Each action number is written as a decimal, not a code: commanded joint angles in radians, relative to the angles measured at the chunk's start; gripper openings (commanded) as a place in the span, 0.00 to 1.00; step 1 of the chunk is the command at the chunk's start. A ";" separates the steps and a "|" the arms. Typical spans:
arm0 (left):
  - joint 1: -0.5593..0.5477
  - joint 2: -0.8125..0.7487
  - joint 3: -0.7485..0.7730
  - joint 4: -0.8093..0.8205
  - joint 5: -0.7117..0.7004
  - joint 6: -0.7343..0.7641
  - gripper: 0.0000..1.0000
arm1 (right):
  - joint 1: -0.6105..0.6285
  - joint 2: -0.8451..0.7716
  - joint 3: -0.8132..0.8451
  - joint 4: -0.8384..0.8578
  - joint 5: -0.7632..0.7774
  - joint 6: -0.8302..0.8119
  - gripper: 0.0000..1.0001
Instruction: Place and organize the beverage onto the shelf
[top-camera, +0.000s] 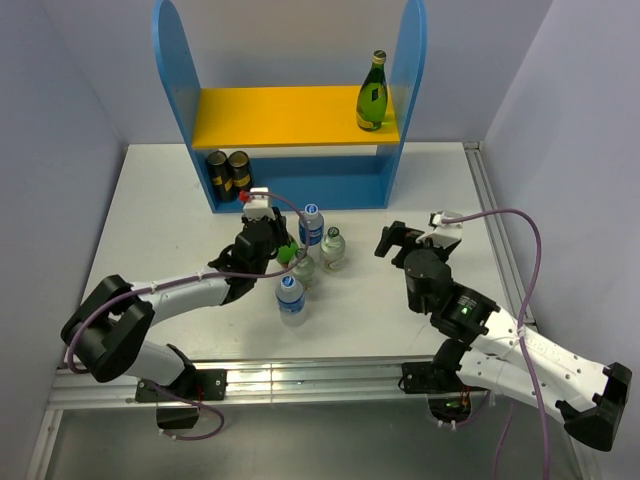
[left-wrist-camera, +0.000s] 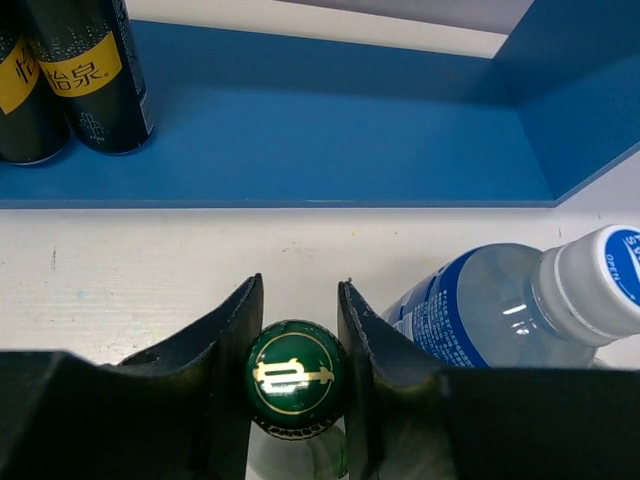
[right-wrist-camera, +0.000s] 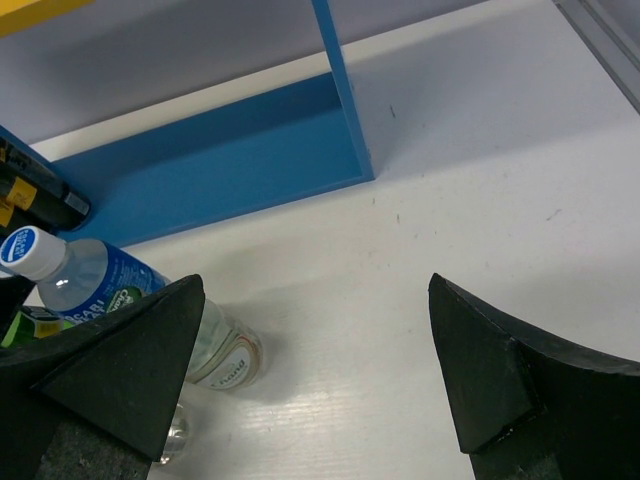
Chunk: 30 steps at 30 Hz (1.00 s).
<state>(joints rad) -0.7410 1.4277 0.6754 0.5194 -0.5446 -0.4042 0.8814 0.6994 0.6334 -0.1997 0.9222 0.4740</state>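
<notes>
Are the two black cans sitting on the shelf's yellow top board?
No, both black cans stand on the blue base, left end; the yellow board holds only a green bottle.

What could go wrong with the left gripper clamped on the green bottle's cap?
1. The left gripper holds the green bottle only by its cap, so it may swing or slip when lifted.
2. A blue-label bottle stands close beside one finger, and the lift could tip it.
3. The held bottle might clip the yellow board if lifted in toward the shelf.
</notes>
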 joint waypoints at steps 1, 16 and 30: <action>-0.017 -0.021 0.038 0.028 -0.031 0.014 0.00 | 0.005 -0.012 -0.008 0.045 0.007 0.000 1.00; -0.024 -0.072 0.622 -0.442 -0.158 0.235 0.00 | 0.005 0.009 -0.023 0.078 -0.005 0.003 1.00; 0.065 0.427 1.629 -0.742 0.038 0.327 0.00 | 0.004 0.031 -0.067 0.120 -0.016 0.017 1.00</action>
<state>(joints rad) -0.6792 1.8080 2.1193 -0.2386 -0.5686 -0.1154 0.8814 0.7254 0.5751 -0.1246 0.8959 0.4759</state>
